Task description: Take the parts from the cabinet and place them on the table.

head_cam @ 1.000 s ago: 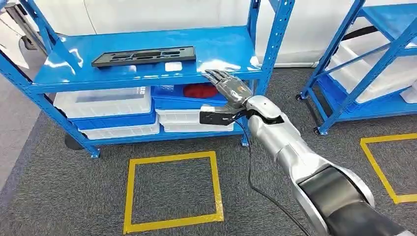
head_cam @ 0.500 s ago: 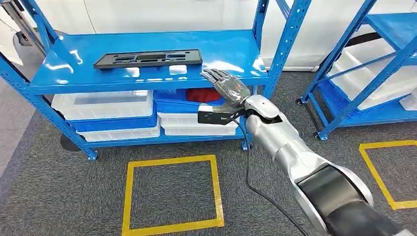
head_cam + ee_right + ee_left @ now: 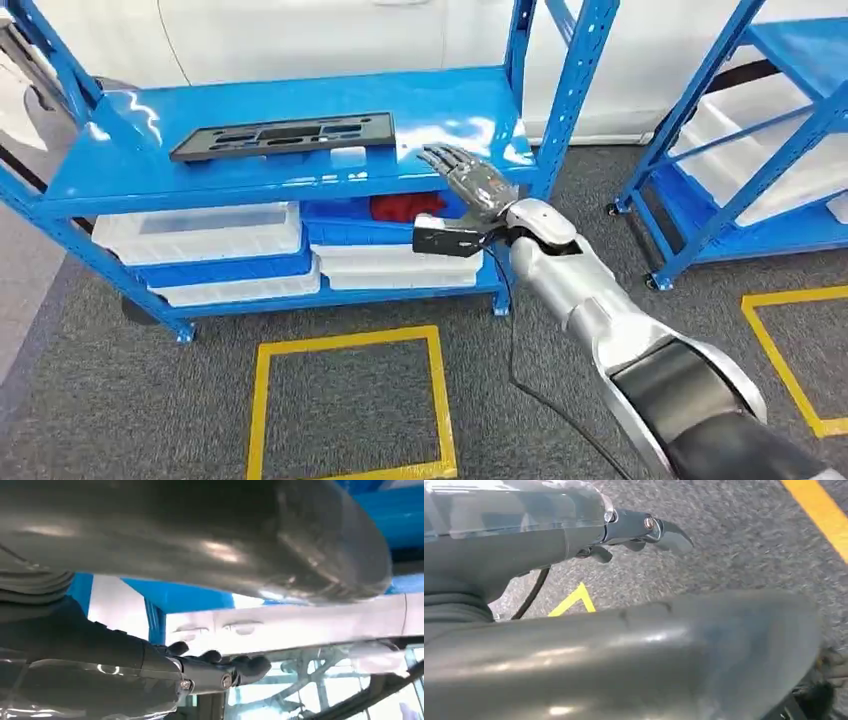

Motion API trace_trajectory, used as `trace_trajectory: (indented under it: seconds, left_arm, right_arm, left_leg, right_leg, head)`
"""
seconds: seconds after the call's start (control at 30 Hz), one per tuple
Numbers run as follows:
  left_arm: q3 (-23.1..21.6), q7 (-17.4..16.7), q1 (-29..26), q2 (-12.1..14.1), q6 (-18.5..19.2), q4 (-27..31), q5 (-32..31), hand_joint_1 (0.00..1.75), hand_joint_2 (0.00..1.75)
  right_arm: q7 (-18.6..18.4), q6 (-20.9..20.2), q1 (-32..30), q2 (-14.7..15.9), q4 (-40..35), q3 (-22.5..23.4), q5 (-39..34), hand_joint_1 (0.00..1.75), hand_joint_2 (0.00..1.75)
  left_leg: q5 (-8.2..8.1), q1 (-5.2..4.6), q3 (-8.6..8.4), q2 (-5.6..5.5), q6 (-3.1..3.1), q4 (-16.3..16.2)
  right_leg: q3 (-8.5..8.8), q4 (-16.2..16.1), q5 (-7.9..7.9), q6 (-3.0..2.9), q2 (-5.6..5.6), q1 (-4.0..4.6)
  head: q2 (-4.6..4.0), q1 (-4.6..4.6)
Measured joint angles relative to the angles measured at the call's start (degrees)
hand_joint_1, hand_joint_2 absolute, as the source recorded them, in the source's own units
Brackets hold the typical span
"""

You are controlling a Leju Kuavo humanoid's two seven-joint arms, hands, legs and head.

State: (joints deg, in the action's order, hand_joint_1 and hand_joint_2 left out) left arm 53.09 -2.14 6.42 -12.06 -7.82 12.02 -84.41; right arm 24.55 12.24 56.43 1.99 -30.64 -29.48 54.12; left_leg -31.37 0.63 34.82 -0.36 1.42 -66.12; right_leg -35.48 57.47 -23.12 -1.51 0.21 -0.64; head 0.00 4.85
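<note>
Blue shelf (image 3: 300, 170) on grey carpet (image 3: 120, 400); black part (image 3: 283, 136) lies left of the empty, spread right hand (image 3: 470, 180). View shifted; hand remains at shelf edge.

A storeroom or workshop: blue steel shelving (image 3: 300, 170); stacked plastic bins (image 3: 205, 235); yellow floor markings (image 3: 350, 405).

No readable text, labels, brands or nos. are being shown anywhere; nothing legible is being carried on the shelving, bins or floor markings in the head or wrist views.
</note>
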Motion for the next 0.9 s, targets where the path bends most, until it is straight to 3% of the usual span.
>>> trace_trajectory:
  seconds: [0.07, 0.1, 0.13, 0.23, 0.3, 0.37, 0.4, 0.43, 0.47, 0.53, 0.57, 0.6, 0.63, 0.67, 0.73, 0.8, 0.9]
  left_arm:
    - [0.0, 0.0, 0.0, 0.0, 0.0, 0.0, 0.0, 0.0, 0.0]
    - [0.0, 0.0, -0.1, 0.1, 0.0, 0.0, 0.0, 0.0, 0.0]
    - [0.0, 0.0, -0.1, 0.1, 0.0, 0.0, 0.0, 0.0, 0.0]
    - [0.0, 0.0, -0.1, 0.1, 0.0, 0.0, 0.0, 0.0, 0.0]
    - [0.0, 0.0, -0.1, 0.2, 0.0, 0.0, 0.2, 0.0, 0.0]
    - [0.1, 0.0, -0.3, 0.2, 0.0, 0.0, 0.4, 0.0, 0.0]
    - [0.1, 0.1, -0.3, 0.2, 0.0, 0.0, 0.4, 0.0, 0.0]
    - [0.1, 0.1, -0.3, 0.1, 0.0, 0.0, 0.4, 0.0, 0.0]
    - [0.1, 0.2, -0.3, 0.1, 0.0, 0.0, 0.5, 0.0, 0.0]
    - [0.1, 0.2, -0.3, 0.1, 0.0, 0.0, 0.5, 0.0, 0.0]
    - [0.1, 0.2, -0.3, 0.1, 0.1, 0.0, 0.5, 0.0, 0.0]
    - [0.1, 0.3, -0.4, 0.1, 0.1, 0.0, 0.5, 0.0, 0.0]
    - [0.1, 0.4, -0.4, 0.1, 0.1, 0.0, 0.5, 0.0, 0.0]
    - [0.1, 0.4, -0.4, 0.1, 0.1, 0.0, 0.5, 0.0, 0.0]
    - [0.1, 0.5, -0.4, 0.1, 0.1, 0.0, 0.5, 0.0, 0.0]
    - [0.1, 0.5, -0.3, 0.1, 0.1, 0.0, 0.6, 0.0, 0.0]
    - [0.1, 0.5, -0.3, 0.1, 0.1, 0.0, 0.6, 0.0, 0.0]
  right_arm:
    - [0.0, 0.0, -0.3, 0.0, 0.0, -0.2, 0.0, 0.0, 0.0]
    - [0.0, 0.0, -0.4, 0.0, 0.1, -0.3, 0.0, 0.0, 0.0]
    - [0.0, 0.0, -0.5, 0.0, 0.1, -0.3, 0.0, 0.0, 0.0]
    - [0.0, -0.1, -0.4, 0.0, 0.1, -0.4, -0.1, 0.0, 0.0]
    - [0.2, -0.1, -0.2, -0.1, 0.2, -0.6, -0.5, 0.0, 0.0]
    - [0.3, 0.0, -0.3, -0.1, 0.2, -0.7, -1.0, 0.0, 0.0]
    - [0.3, 0.0, -0.1, -0.1, 0.2, -0.8, -1.1, 0.0, 0.0]
    - [0.3, 0.0, -0.1, -0.1, 0.1, -0.9, -1.2, 0.0, 0.0]
    - [0.4, 0.1, 0.2, -0.1, 0.1, -0.9, -1.4, 0.0, 0.0]
    - [0.4, 0.1, 0.3, -0.2, 0.2, -0.9, -1.5, 0.0, 0.0]
    - [0.4, 0.1, 0.0, -0.1, 0.2, -1.0, -1.5, 0.0, 0.0]
    - [0.4, 0.1, -0.2, -0.1, 0.4, -1.1, -1.6, 0.0, 0.0]
    - [0.4, 0.1, -0.4, -0.1, 0.4, -1.1, -1.7, 0.0, 0.0]
    - [0.4, 0.1, -0.4, -0.1, 0.5, -1.1, -1.8, 0.0, 0.0]
    - [0.5, 0.1, -0.2, -0.1, 0.5, -1.1, -1.9, 0.0, 0.0]
    - [0.7, 0.1, -0.1, -0.2, 0.6, -1.2, -2.0, 0.0, 0.0]
    - [0.7, 0.1, 0.0, -0.2, 0.7, -1.4, -2.1, 0.0, 0.0]
  left_leg:
    - [-2.67, 0.0, 5.47, 0.01, 0.21, -8.9]
    - [-2.08, 0.0, 7.19, 0.01, 0.2, -10.5]
    - [0.2, 0.0, 7.12, 0.01, 0.09, -8.7]
    - [10.09, -0.04, 1.62, 0.01, -0.78, 6.1]
    - [8.34, -0.55, 0.13, -0.01, -1.39, 8.6]
    - [8.1, -0.57, 0.37, -0.06, -1.83, 8.3]
    - [8.14, -0.42, 0.04, -0.13, -2.09, 8.7]
    - [8.17, -0.05, -0.51, -0.09, -2.39, 9.2]
    - [7.93, -0.02, -0.8, -0.07, -2.76, 9.3]
    - [7.41, -0.02, -1.19, 0.01, -3.04, 9.3]
    - [7.1, -0.02, -1.43, 0.0, -3.07, 9.2]
    - [6.78, -0.02, -1.78, -0.04, -3.07, 9.2]
    - [6.39, -0.01, -2.32, -0.14, -3.01, 9.2]
    - [5.91, 0.01, -2.97, -0.24, -2.89, 9.1]
    - [4.7, 0.01, -4.55, -0.29, -2.47, 9.0]
    - [3.78, -0.42, -4.79, -0.3, -1.61, 8.7]
    - [3.27, -0.28, -5.23, -0.12, -0.61, 9.4]
  right_leg:
    - [0.53, 0.0, -0.62, -0.17, 0.02, 0.25]
    - [0.93, 0.1, -0.97, -0.2, 0.04, 0.35]
    - [1.44, 0.1, -1.36, -0.17, 0.11, 0.44]
    - [3.55, 0.1, -2.86, 0.17, 0.15, 0.55]
    - [3.35, 0.3, -3.24, 0.81, 0.31, 0.8]
    - [3.33, 0.0, -3.38, 1.24, 0.24, 0.61]
    - [3.57, 0.0, -3.65, 1.66, 0.23, 0.83]
    - [3.48, 0.6, -4.18, 1.95, 0.09, 0.5]
    - [2.36, 3.0, -5.14, 2.2, 0.11, 0.57]
    - [-3.2, 12.4, -8.72, 2.67, 0.09, 0.22]
    - [-6.15, 16.9, -9.79, 2.87, 0.08, 0.06]
    - [-8.02, 19.1, -9.51, 3.03, 0.07, -0.14]
    - [-8.5, 18.5, -7.81, 3.09, 0.06, -0.28]
    - [-7.62, 15.2, -4.72, 3.07, 0.03, -0.36]
    - [-3.42, 4.1, 2.36, 2.87, -0.19, -0.47]
    - [-1.63, 0.5, 1.26, 2.24, -0.14, -0.02]
    - [-1.64, 0.8, 0.5, 1.08, -0.01, 0.25]
  head:
    - [0.0, 0.0]
    - [0.0, 0.0]
    - [0.0, 0.0]
    - [0.0, 0.0]
    - [0.0, 0.0]
    - [0.0, 0.0]
    - [0.0, 0.0]
    - [0.0, 0.0]
    - [0.0, -0.02]
    - [0.0, 0.0]
    - [0.0, -0.02]
    - [0.0, -0.02]
    - [0.0, -0.02]
    - [0.0, -0.02]
    - [0.0, -0.02]
    - [0.0, -0.02]
    - [0.0, -0.02]
